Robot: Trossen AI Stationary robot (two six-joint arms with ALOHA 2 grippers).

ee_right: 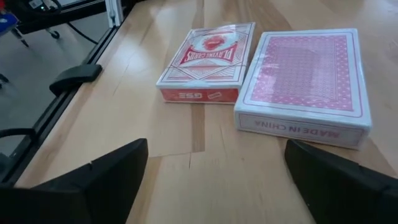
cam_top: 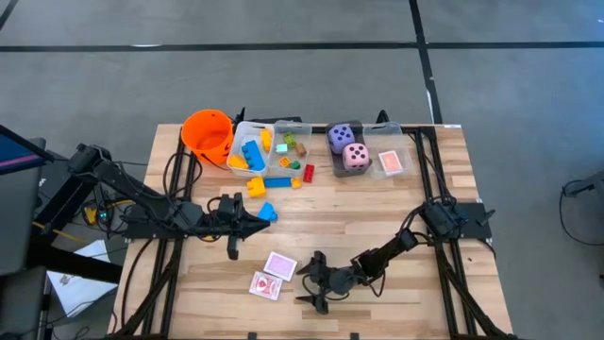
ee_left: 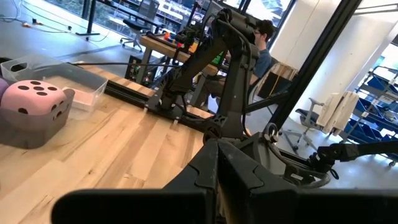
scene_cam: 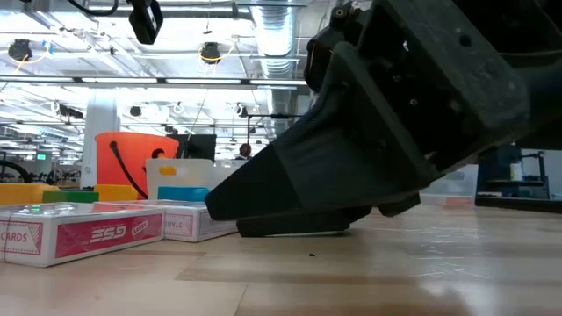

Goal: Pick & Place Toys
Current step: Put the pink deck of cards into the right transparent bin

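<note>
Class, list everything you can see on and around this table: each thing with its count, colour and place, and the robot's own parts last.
Card packs: two on the table's near side, red-patterned, beside the right gripper; a third in the right-hand bin.
Dice: purple and pink, in a dark grey bin.
Blocks: several, yellow, blue, green, red; in bins and loose on the table.
Bucket: one, orange, far left corner.
Bins: clear and dark grey, along the far edge.
Person: one, seated beyond the table.
Left gripper: by a blue block.
Right gripper: open, low over the table.
</note>
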